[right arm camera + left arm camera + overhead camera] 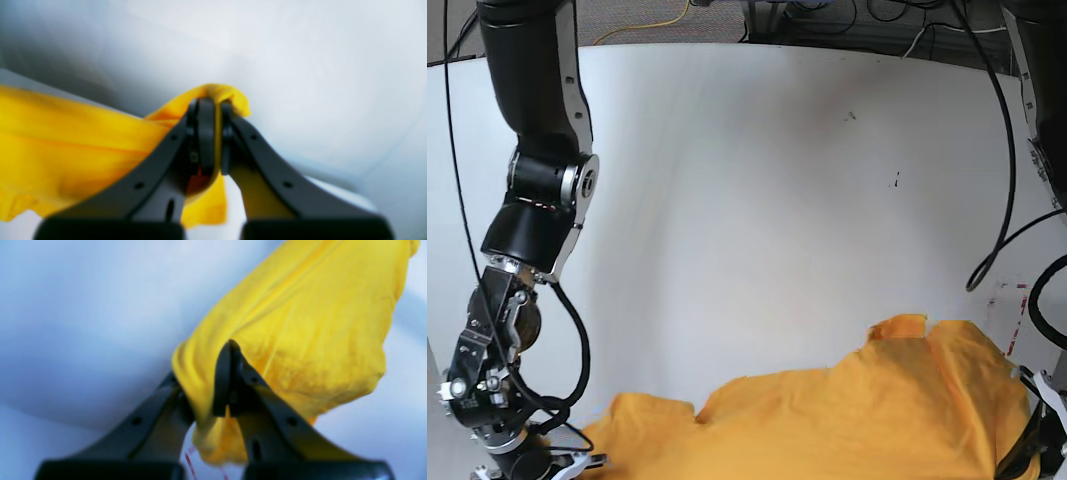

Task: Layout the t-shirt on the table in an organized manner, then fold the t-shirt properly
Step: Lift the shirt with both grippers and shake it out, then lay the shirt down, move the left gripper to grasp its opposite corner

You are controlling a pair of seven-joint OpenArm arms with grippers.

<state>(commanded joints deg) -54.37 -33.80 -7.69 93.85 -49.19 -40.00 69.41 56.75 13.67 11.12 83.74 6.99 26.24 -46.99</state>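
While both wrist views are pretty blurry, we count one shirt (857, 420), one table (757, 180) and two pincers. Our left pincer (203, 383) is clamped on a bunched fold, cloth running up and right of it. Our right pincer (213, 133) is squeezed onto another fold, cloth trailing off to its left. The shirt sags between them at the table's near edge.
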